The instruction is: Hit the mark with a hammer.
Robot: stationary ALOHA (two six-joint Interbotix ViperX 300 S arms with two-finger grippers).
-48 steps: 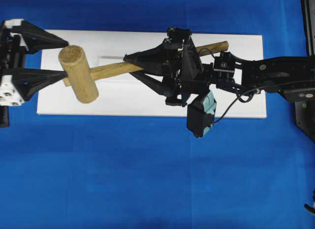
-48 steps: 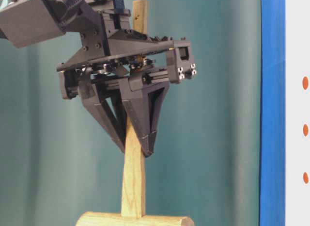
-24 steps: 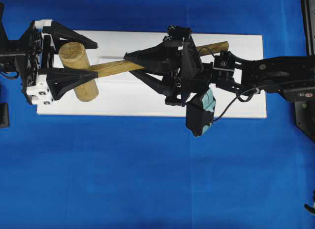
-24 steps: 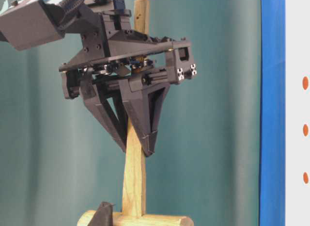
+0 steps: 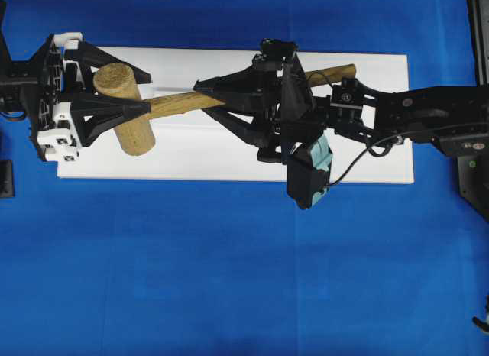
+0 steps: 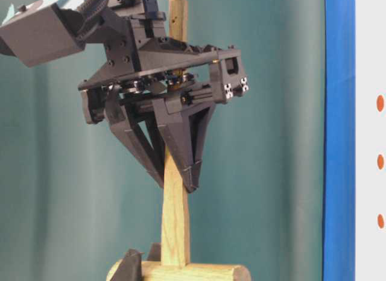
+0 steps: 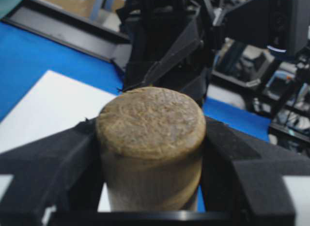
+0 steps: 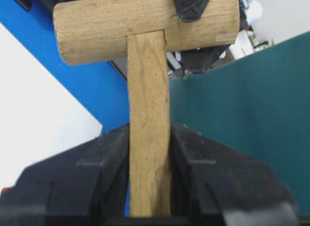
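Note:
The hammer (image 5: 131, 134), a light wooden mallet, is held in the air above the white board (image 5: 367, 142), head at the left and handle (image 5: 172, 104) running right. My left gripper (image 5: 149, 91) is shut on the thick head (image 7: 151, 134), with a black finger (image 7: 58, 163) pressed on each side. Further along, my right gripper (image 5: 199, 98) is shut on the slim handle (image 8: 147, 90). In the table-level view the right gripper (image 6: 178, 186) clamps the handle (image 6: 175, 233) above the head (image 6: 199, 272). I cannot pick out the mark.
Blue cloth (image 5: 229, 279) surrounds the board. The right arm (image 5: 428, 115) reaches in from the right with its camera box (image 5: 309, 176) hanging over the board's front edge. A white panel with orange dots (image 6: 380, 103) stands at the table-level view's right edge.
My left gripper came in from the left, open, took the hammer head between its fingers, then closed on it. The right gripper kept its grip; the hammer shifted slightly.

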